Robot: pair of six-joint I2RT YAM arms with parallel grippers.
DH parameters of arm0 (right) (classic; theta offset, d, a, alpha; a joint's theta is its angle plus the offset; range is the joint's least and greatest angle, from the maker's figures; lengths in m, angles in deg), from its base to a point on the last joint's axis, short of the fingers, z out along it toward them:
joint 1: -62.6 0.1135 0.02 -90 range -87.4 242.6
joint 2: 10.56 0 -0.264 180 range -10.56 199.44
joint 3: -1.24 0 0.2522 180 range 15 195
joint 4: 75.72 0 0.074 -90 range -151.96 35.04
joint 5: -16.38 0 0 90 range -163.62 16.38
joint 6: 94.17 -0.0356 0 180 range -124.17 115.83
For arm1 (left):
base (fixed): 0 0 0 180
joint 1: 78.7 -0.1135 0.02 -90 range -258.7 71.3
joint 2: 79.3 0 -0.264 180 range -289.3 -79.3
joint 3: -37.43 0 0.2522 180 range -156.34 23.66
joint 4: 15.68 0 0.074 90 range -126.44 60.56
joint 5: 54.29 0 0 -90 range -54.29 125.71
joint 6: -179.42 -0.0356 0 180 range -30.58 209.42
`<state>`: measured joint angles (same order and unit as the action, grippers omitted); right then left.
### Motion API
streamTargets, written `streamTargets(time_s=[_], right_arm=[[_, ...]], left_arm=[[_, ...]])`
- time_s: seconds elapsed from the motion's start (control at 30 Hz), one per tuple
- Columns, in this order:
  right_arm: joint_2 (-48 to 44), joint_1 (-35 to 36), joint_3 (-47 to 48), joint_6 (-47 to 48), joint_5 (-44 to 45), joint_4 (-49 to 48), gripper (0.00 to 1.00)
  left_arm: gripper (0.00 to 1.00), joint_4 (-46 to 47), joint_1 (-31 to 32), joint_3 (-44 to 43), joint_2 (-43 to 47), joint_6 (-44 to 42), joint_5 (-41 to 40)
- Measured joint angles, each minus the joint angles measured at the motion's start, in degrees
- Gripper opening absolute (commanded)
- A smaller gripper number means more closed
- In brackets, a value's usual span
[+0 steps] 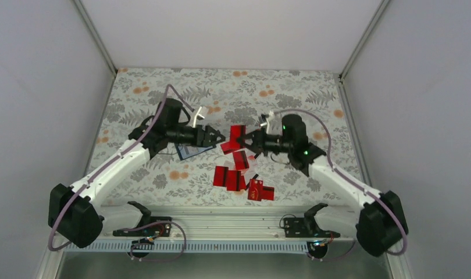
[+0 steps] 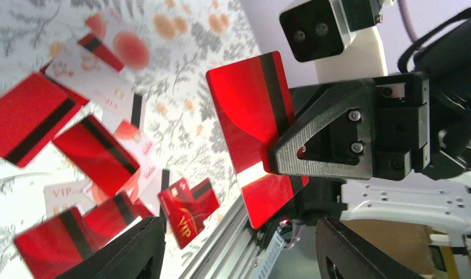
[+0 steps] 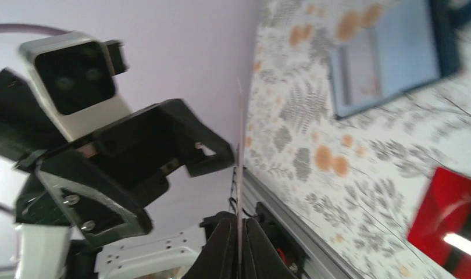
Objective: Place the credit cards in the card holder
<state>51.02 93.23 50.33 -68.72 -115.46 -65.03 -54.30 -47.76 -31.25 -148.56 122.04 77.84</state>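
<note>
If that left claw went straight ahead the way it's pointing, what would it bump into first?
Most likely the red card held up off the table by the right gripper, directly facing the open left gripper. How far apart they are is hard to judge.

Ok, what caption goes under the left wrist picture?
Right gripper holds one red striped card in the air above the other credit cards scattered on the flowery table.

In the right wrist view the holder (image 3: 390, 58) is blurred and cut off by the top edge, and the held card (image 3: 240, 174) shows only as a thin edge-on line. From above, the left gripper (image 1: 220, 138) hides part of the holder. The loose cards (image 2: 93, 151) overlap, blurred.
</note>
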Motion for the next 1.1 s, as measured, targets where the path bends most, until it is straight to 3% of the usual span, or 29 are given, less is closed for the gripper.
streamTargets(time_s=[0.2, 0.37, 0.53, 0.93, 1.1], right_arm=[[11.63, -1.07, 15.76, 2.29, -9.14, -2.45, 0.04], [16.96, -1.22, 23.02, 0.87, -13.92, -5.73, 0.04], [20.41, -1.36, 27.63, -0.98, -17.09, -7.37, 0.04], [23.74, -1.42, 30.71, -2.03, -20.57, -8.17, 0.04], [25.27, -1.44, 31.63, -2.01, -21.18, -8.11, 0.04]], left_arm=[[0.69, 5.62, -7.43, -2.64, 0.09, 3.8, 8.48], [0.67, 10.84, -11.28, -5.27, -0.11, 7.74, 12.37], [0.51, 15.76, -12.96, -5.57, -1.05, 12.04, 13.68], [0.31, 25.27, -13.16, -4.59, -3.32, 19.32, 14.16], [0.04, 27.5, -13.16, -3.76, -4.81, 21.33, 14.34]])
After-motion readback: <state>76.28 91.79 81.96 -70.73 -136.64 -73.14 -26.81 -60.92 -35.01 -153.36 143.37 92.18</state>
